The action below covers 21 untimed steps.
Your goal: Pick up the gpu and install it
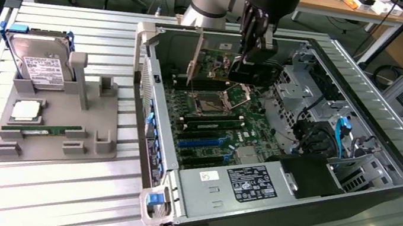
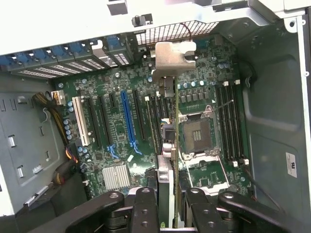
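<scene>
GPU [image 2: 165, 184], thin green card seen edge-on with its silver bracket [image 2: 171, 54] at the far end: we record it clamped between the fingers [image 2: 146, 206] of the pincer [image 2: 167, 213], standing upright over the motherboard [image 2: 116, 126] inside the open computer case [image 1: 386, 158], just beside the empty CPU socket [image 2: 200, 133]. Beyond the case, on the slatted tabletop [image 1: 52, 199] toward the exterior view's left, we list a grey holder [image 1: 98, 133] carrying a hard drive [image 1: 39, 65] and a RAM stick [image 1: 43, 128].
</scene>
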Tool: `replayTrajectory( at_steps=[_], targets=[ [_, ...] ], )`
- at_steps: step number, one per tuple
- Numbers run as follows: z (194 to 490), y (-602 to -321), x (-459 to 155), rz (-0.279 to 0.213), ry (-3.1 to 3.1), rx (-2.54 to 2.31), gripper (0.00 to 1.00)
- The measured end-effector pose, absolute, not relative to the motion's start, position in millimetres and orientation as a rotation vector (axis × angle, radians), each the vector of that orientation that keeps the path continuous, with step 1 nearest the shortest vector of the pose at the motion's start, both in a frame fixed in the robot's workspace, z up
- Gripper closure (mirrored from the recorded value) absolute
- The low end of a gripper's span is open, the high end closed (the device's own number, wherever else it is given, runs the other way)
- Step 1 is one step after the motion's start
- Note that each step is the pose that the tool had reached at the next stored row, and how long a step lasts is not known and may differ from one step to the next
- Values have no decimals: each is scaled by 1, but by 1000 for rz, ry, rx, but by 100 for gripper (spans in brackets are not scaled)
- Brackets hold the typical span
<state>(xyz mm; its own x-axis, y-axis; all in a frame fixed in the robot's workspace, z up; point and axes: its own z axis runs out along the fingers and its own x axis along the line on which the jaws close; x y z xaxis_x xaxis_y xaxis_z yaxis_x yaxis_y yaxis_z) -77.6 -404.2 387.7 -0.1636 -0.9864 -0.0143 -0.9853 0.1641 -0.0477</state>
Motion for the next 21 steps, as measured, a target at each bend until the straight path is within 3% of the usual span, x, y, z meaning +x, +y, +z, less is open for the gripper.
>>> replayTrajectory(
  at_steps=[21],
  targets=[
    [388, -405, -78, -41, 2320, -2055, 73]
  ],
)
